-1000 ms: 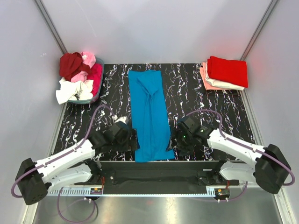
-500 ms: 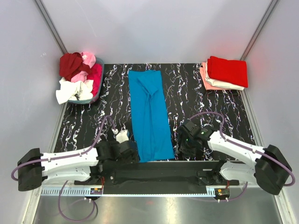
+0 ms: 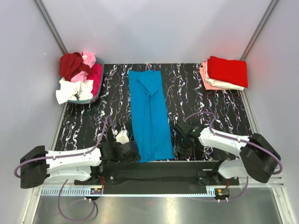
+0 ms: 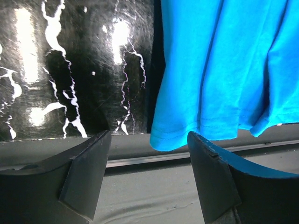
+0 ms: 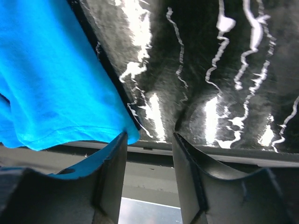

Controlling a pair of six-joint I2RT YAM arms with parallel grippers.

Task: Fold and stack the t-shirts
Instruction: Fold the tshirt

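Observation:
A bright blue t-shirt lies as a long narrow strip down the middle of the black marbled table, its near hem at the table's front edge. My left gripper is open just left of the hem's near left corner. In the left wrist view the hem corner hangs over the edge, above the gap of the open gripper. My right gripper is open at the near right corner. In the right wrist view the shirt corner touches the left finger, and the gripper holds nothing.
A grey basket at the back left holds loose dark red, pink, magenta and white shirts. A stack of folded shirts, red on top of cream and pink, sits at the back right. A metal rail runs along the table's front edge.
My left gripper dropped back toward the front edge and now sits low beside the hem's left corner. My right gripper shifted slightly left toward the right corner. The shirt barely moved.

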